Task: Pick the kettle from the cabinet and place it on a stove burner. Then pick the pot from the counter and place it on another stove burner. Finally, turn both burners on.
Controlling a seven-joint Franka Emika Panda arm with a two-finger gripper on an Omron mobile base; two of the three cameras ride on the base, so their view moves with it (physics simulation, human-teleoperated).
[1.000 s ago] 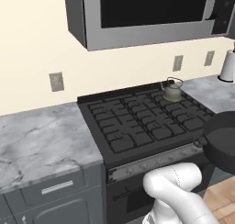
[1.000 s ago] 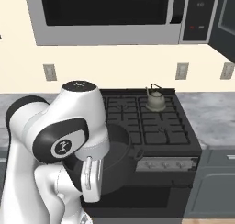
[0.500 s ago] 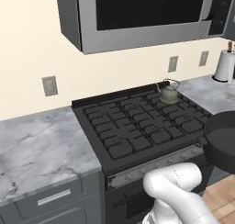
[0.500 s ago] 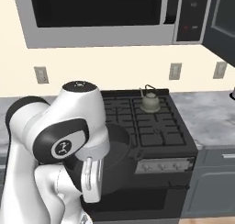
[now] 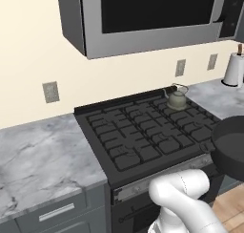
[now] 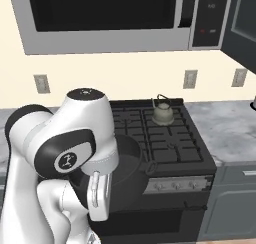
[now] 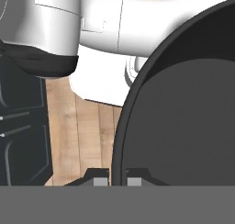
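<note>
Carrying the pot [image 7: 183, 122] by its rim, the jaws are clamped thin on the wall, with the pot off the stove's front edge. The kettle [image 5: 177, 99] already sits on a back burner [image 5: 183, 108]. Next, I judge, comes lifting the pot onto a free grate [image 5: 126, 141].

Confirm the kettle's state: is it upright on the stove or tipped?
Upright. The kettle stands on a rear burner grate, its lid knob and arched handle on top.
</note>
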